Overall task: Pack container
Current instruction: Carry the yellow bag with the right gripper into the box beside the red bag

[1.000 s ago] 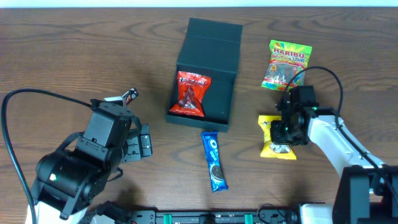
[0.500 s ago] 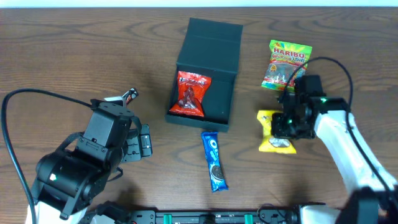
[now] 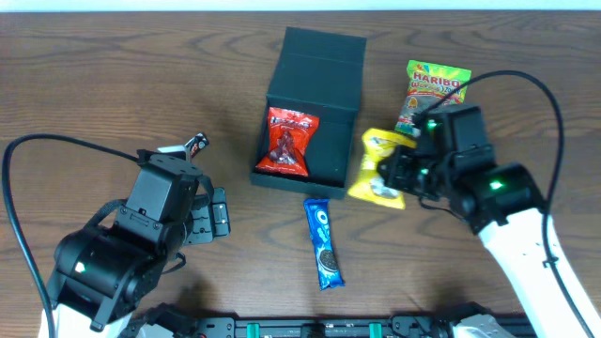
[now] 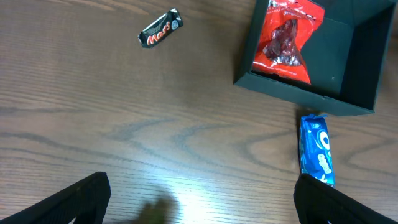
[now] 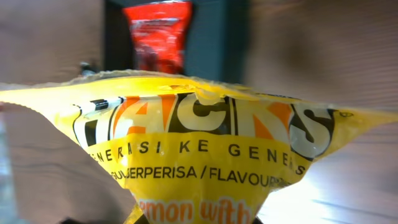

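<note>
The dark teal container (image 3: 338,113) stands open at the table's middle back, with a red snack packet (image 3: 288,141) inside; it also shows in the left wrist view (image 4: 360,56) and the right wrist view (image 5: 211,37). My right gripper (image 3: 402,172) is shut on a yellow snack packet (image 3: 376,169) and holds it above the table, just right of the container. The packet fills the right wrist view (image 5: 199,162). My left gripper (image 4: 199,205) is open and empty at the front left, over bare wood.
A blue Oreo packet (image 3: 322,242) lies in front of the container. A Haribo bag (image 3: 432,94) lies at the back right. A Mars bar (image 3: 195,144) lies left of the container, near my left arm.
My right gripper has lifted the yellow packet off the table and carried it left, towards the container. The left arm has not moved.
</note>
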